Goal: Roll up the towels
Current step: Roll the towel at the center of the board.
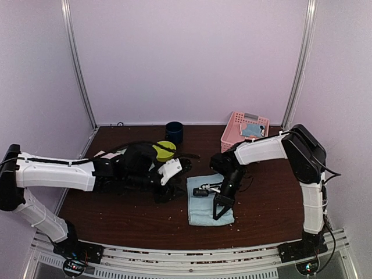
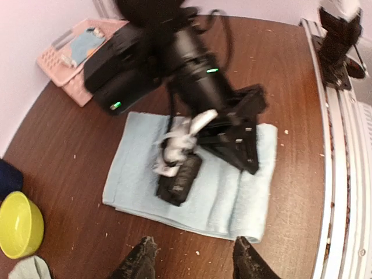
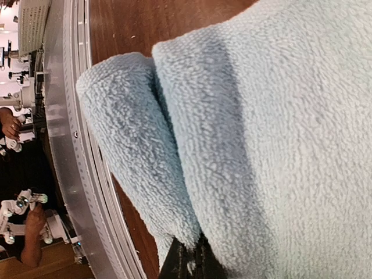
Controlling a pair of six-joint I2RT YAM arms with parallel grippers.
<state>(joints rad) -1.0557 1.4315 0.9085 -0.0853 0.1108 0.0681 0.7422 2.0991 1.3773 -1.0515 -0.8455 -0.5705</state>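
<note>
A plain pale blue towel (image 1: 200,214) (image 2: 135,160) lies flat on the table in front of the right arm, its near edge folded over into a low roll (image 2: 253,200). My right gripper (image 1: 220,209) (image 3: 195,263) points down onto that edge and is shut, with terry folds (image 3: 145,151) filling its view and draped over the dark fingertips. Open and empty, my left gripper (image 1: 164,192) (image 2: 195,260) hovers over bare wood just left of the towel. A second towel, light blue with patches (image 1: 251,129) (image 2: 87,43), lies in the basket. A mint cloth corner (image 2: 29,268) shows beside the bowl.
A pink lattice basket (image 1: 235,131) stands at the back right. A lime-green bowl (image 1: 165,150) (image 2: 17,224) and a dark blue cup (image 1: 174,132) sit behind the left arm. The metal rail (image 1: 186,256) runs along the table's near edge.
</note>
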